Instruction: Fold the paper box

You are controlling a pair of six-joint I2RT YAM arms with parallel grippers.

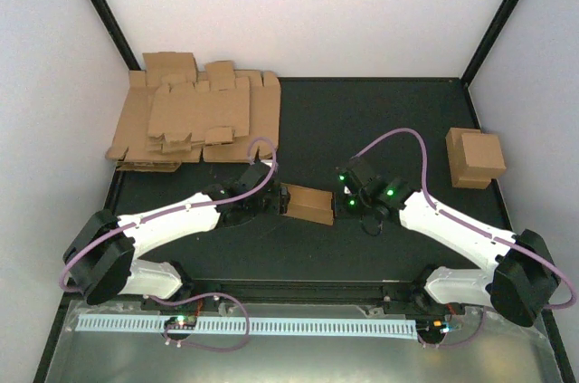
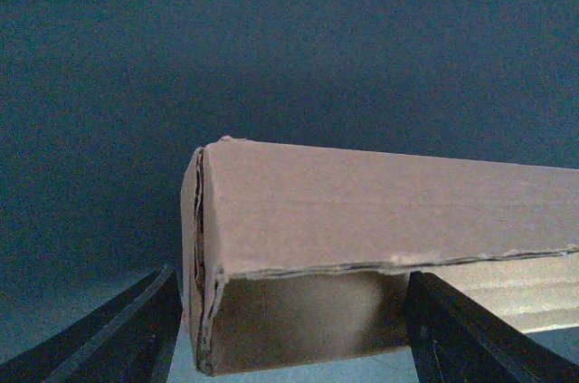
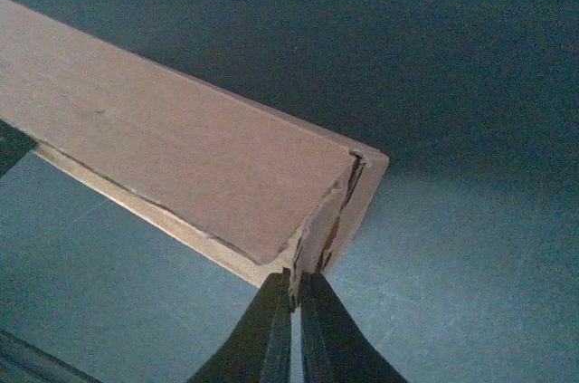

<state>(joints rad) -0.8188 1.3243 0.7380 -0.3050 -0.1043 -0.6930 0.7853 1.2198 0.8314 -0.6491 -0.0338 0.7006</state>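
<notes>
1. The paper box (image 1: 308, 205) is held to the right of the pile of flat blanks (image 1: 194, 120), on its near side.
2. Its end is clasped by the left gripper (image 2: 289, 329), and one corner seam is pinched by the right gripper (image 3: 291, 297).
3. Light, crushable card (probably springy) is judged best taken at folded edges.

The two arms (image 1: 172, 218) wore white plastic shells (image 1: 452, 220) between bulky black joints (image 1: 104, 261). A lilac cable (image 1: 403, 133) looped along each. Green lights (image 1: 391, 191) glowed at the right wrist. The left gripper (image 2: 289, 338) had matte black, wedge-shaped fingers (image 2: 127, 338).
</notes>
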